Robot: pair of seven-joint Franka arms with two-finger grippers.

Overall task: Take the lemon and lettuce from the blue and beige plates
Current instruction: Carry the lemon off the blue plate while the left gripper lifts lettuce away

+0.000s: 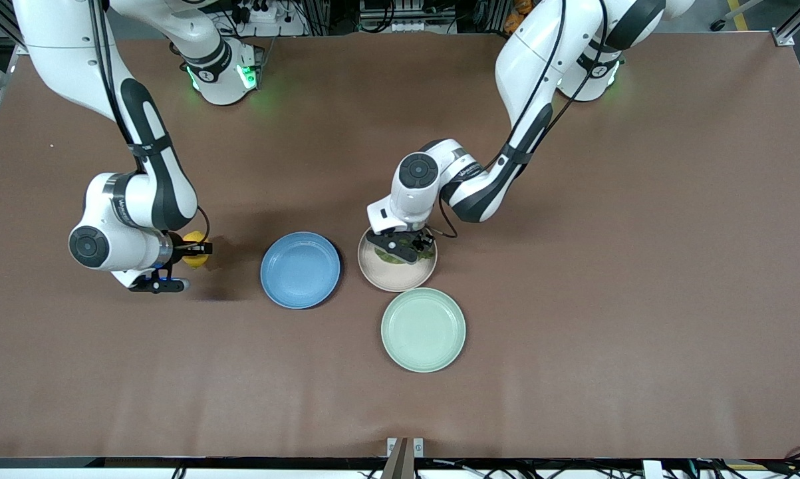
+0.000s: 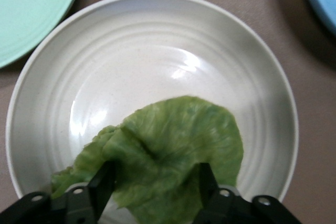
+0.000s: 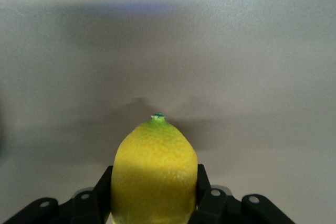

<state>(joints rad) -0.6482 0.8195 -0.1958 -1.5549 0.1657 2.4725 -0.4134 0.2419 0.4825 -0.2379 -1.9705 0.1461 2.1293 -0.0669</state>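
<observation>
Left tool (image 1: 409, 245) straddles the lettuce (image 2: 168, 150) on the beige plate (image 1: 400, 279), fingers (image 2: 102, 184) either side, leaf running across the gap. Right tool (image 1: 197, 251) clenches the lemon (image 1: 195, 251), tip outward, over the table (image 1: 572, 332) off the blue plate (image 1: 300, 270) toward the right arm's end.

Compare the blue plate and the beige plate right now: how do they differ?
The blue plate is bare; the beige plate holds the lettuce. The left pincer is down over the beige plate, fingers either side of the leaf; no pincer is over the blue plate. The right pincer is off toward the right arm's end of the table, holding the lemon. The blue plate looks slightly larger. Both are round, rimmed, side by side on the table.
</observation>
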